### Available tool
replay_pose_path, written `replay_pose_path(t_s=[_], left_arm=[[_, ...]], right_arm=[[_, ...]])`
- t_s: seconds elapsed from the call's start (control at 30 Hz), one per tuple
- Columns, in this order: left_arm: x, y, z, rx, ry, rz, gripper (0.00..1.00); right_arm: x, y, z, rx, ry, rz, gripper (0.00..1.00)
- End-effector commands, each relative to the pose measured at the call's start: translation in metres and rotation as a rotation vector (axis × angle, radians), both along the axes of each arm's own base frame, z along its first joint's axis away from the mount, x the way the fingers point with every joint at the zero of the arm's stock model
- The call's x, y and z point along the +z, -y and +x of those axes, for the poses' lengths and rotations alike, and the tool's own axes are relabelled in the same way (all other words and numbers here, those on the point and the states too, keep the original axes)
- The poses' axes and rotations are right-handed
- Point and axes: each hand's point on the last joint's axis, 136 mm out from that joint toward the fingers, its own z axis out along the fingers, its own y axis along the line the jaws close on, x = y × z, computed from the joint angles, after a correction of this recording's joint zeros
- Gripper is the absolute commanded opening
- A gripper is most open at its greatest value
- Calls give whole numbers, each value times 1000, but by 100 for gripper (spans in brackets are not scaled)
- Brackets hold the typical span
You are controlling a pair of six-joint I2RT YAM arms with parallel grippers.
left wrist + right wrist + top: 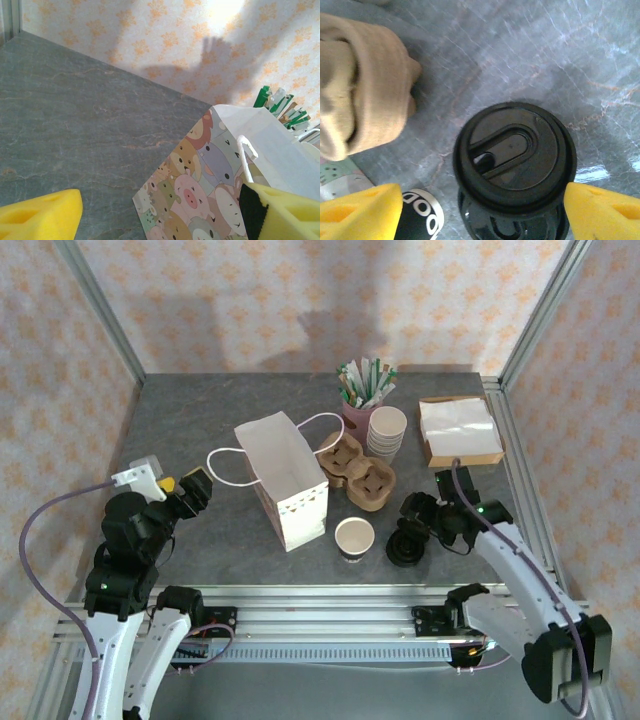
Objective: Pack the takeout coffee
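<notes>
A stack of black cup lids stands right of centre near the front edge, seen as a black disc. In the right wrist view it (515, 155) shows a round black lid with a sip slot, and a second black moulded round lies just under it. My right gripper (412, 528) hangs over it, open. Its yellow fingers (362, 210) stand either side of the lid, the left one well clear and the right one at the rim. My left gripper (183, 490) is open and holds nothing, left of the white paper bag (285, 480).
An open paper cup (354, 537) with a black printed wall stands left of the black disc. Behind it sit a brown pulp carrier (358, 472), stacked cream cups (386, 430), a pink pot of sticks (362, 390) and a napkin box (460, 430). The bag's cartoon side (210, 190) faces my left gripper (162, 215).
</notes>
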Motion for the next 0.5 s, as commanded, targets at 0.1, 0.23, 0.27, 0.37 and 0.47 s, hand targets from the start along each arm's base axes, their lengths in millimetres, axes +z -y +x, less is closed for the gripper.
replay_pose_path(t_s=[0.1,0.23,0.27,0.37,0.47], left_arm=[[0,1,3,-1,-2,-14,84],[-1,1,3,3,-4,-13,84],[-1,1,4,4,-5,-13,84],[-2,0,4,5,-8,-11,84],[-3,1,4,4,-12,-12,84]], right_arm=[[-14,8,1,8,-52,-25,85],[-21,8,2,17,-77,-33,85],[-22,8,2,19,-86,-36,86],[-25,7,3,19,-95,-35,87],[-27,7,5,20,-97,-36,88]])
